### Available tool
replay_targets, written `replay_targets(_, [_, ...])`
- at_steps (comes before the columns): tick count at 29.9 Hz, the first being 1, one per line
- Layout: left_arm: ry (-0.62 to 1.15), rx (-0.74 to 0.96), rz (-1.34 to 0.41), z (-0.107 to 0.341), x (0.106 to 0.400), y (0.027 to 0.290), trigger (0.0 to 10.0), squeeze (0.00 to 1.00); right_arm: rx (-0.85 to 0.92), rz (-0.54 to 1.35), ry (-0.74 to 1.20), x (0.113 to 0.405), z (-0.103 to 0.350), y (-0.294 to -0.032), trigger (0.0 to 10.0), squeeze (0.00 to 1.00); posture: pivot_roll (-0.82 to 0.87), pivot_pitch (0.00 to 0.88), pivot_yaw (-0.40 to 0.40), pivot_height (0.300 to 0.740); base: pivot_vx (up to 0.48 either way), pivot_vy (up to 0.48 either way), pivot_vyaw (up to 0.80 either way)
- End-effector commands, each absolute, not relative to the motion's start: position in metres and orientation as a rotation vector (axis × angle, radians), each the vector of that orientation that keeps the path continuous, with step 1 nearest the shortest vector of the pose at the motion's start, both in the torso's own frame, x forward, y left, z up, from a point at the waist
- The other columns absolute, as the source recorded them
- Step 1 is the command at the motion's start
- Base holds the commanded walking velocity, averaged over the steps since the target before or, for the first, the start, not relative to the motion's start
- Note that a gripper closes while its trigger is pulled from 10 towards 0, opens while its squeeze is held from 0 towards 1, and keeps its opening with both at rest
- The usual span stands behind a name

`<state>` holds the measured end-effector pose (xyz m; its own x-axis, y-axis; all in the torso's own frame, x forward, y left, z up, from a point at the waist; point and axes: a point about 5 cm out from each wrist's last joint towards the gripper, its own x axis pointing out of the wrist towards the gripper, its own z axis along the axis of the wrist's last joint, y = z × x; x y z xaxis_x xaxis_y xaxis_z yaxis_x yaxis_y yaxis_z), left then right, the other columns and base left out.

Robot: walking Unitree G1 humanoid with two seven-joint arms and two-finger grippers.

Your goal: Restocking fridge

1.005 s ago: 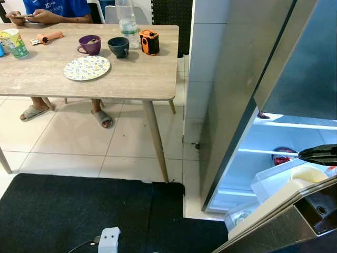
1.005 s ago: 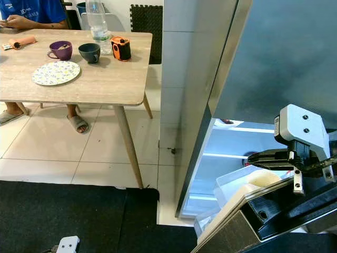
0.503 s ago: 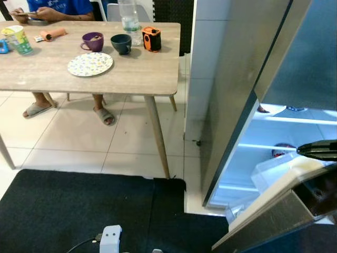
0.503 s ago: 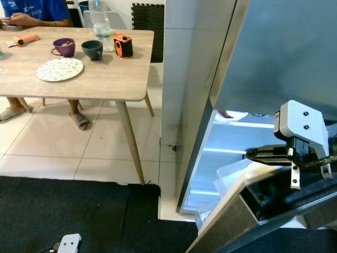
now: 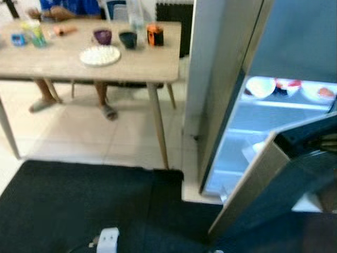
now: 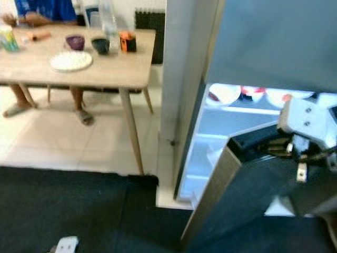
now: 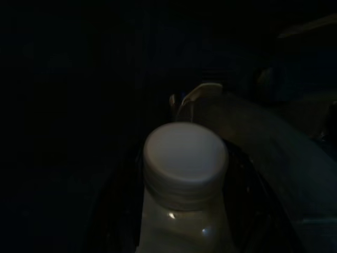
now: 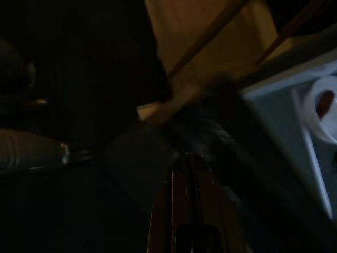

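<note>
Fridge [image 5: 295, 113] open — bowls [image 5: 260, 87] on shelf; left tool [image 7: 184, 221] grips bottle [image 7: 184, 174].

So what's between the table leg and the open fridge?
In the left eye view, bare tiled floor and the corner of a white pillar lie between the table leg and the fridge.

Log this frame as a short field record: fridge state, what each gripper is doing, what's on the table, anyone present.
fridge: fridge door ajar, lit shelves with bowls inside
right gripper: right gripper at the door's top edge, fingers together
left gripper: shut on a white-capped bottle, dark wrist view
table: table with plate, two cups, orange item
person: person seated at the far side
image: blurred
</note>
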<state>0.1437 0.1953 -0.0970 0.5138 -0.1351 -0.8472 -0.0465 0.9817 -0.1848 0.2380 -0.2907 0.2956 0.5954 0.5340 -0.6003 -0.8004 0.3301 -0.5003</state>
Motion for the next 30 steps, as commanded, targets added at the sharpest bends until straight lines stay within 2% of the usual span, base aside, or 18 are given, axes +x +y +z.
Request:
replay_targets(1, [1.085, -0.233, -0.082, -0.103, 0.131, 0.182, 10.0, 0.00, -0.859, 0.903, 0.366, 0.239, 0.292, -0.291, 10.0, 0.00, -0.13, 0.125, -0.025, 0.740, 0.000, 0.000, 0.00])
replay_targets(9, [1.070, -0.226, -0.084, -0.103, 0.132, 0.184, 10.0, 0.00, -0.868, 0.904, 0.335, 0.241, 0.292, -0.289, 10.0, 0.00, -0.13, 0.125, -0.025, 0.740, 0.000, 0.000, 0.00])
replay_targets(12, [1.064, -0.210, -0.120, -0.102, 0.132, 0.185, 10.0, 0.00, -0.864, 0.904, 0.199, 0.247, 0.302, -0.278, 10.0, 0.00, -0.13, 0.125, -0.025, 0.740, 0.000, 0.000, 0.00])
replay_targets(21, [1.067, -0.206, -0.108, -0.102, 0.132, 0.185, 10.0, 0.00, -0.869, 0.908, 0.137, 0.254, 0.301, -0.269, 10.0, 0.00, -0.13, 0.125, -0.025, 0.740, 0.000, -0.440, 0.00])
replay_targets(26, [1.064, -0.212, -0.093, -0.102, 0.132, 0.185, 10.0, 0.00, -0.873, 0.909, 0.084, 0.258, 0.303, -0.263, 10.0, 0.00, -0.13, 0.128, -0.027, 0.740, 0.000, 0.000, 0.00])
replay_targets(30, [1.070, -0.211, -0.097, -0.103, 0.131, 0.184, 10.0, 0.00, -0.877, 0.912, -0.015, 0.267, 0.308, -0.248, 10.0, 0.00, -0.13, 0.128, -0.026, 0.740, 0.000, 0.000, 0.00])
